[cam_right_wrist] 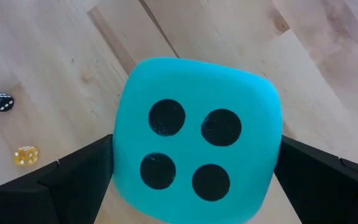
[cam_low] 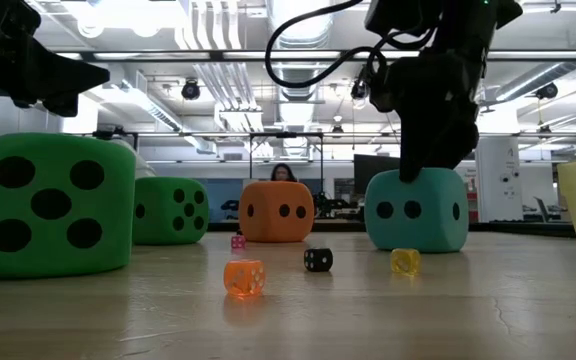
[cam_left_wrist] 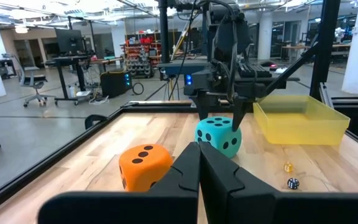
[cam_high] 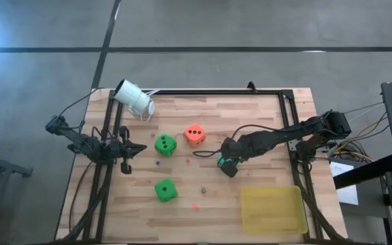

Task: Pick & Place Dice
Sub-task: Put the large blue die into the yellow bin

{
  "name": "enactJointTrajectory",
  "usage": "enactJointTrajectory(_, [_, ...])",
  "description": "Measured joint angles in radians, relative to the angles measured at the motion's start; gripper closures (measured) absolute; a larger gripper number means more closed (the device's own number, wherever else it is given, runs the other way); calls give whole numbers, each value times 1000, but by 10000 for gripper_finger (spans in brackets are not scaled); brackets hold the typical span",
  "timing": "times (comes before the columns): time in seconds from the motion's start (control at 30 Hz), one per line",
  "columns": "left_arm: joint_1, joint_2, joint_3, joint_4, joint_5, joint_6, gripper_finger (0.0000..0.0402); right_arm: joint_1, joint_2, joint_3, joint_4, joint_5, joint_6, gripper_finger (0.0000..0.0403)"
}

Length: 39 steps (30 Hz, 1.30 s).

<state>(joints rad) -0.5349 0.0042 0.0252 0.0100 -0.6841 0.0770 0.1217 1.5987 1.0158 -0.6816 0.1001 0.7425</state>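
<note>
Teal die (cam_high: 221,161): we found it on the counter (cam_high: 264,116), 4 o'clock from the orange-red die (cam_high: 194,135).
Right gripper (cam_high: 227,165): fingers spread wide, straddling it.
Left gripper (cam_high: 139,148): fingers closed, idle.
Handling: we judged it soft, light; squeeze opposite flat faces.

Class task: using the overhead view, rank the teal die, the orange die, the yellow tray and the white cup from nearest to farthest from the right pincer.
1. Teal die: between the fingers of the open right pincer.
2. Orange die: mid-table, towards the left arm.
3. Yellow tray: the table's near right corner.
4. White cup: on its side, far left corner.
</note>
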Motion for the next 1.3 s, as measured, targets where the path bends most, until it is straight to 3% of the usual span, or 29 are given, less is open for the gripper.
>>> enactJointTrajectory(0.2, [0, 0, 0, 0, 0, 0, 396, -2, -4, -4, 6, -10, 15, 14])
enactJointTrajectory(0.53, [0, 0, 0, 0, 0, 0, 396, -2, -4, -4, 1, -18, 73, 102])
enactJointTrajectory(0.73, [0, 0, 0, 0, 0, 0, 396, -3, -4, -2, 11, -24, -58, 102])
enactJointTrajectory(1.3, [0, 0, 0, 0, 0, 0, 396, -2, -4, -2, 17, -7, -113, 108])
